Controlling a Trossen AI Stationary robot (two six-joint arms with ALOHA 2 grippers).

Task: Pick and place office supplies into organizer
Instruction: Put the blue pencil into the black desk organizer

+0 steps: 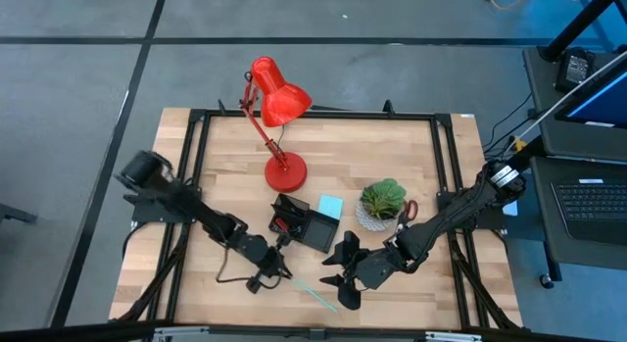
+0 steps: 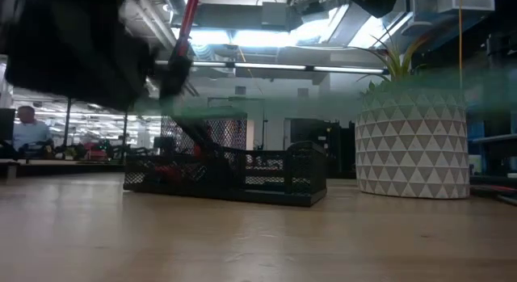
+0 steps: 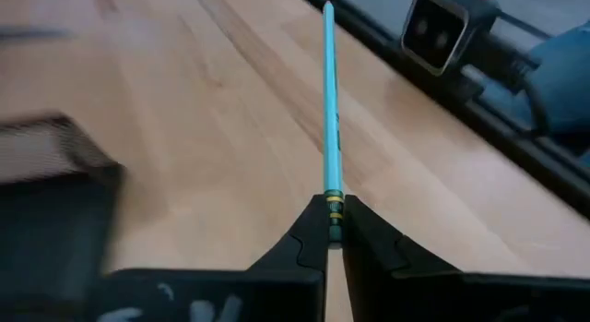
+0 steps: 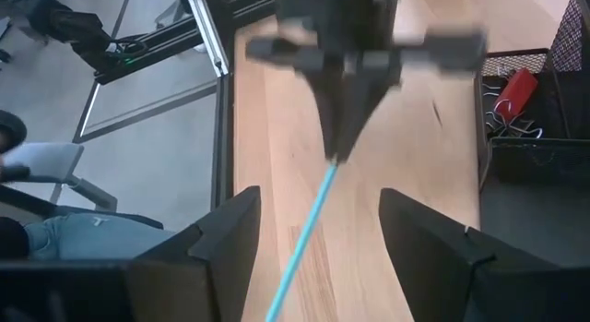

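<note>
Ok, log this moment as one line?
left tool: shut on teal pencil | right tool: open, facing it | organizer: pencil not in yet

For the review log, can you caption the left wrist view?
Left gripper shut on a teal pen, its length pointing out over the wooden table.

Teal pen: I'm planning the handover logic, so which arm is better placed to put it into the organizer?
Left. The left gripper is shut on the teal pen, beside the organizer. The right gripper hangs open near the pen's free end, holding nothing.
</note>
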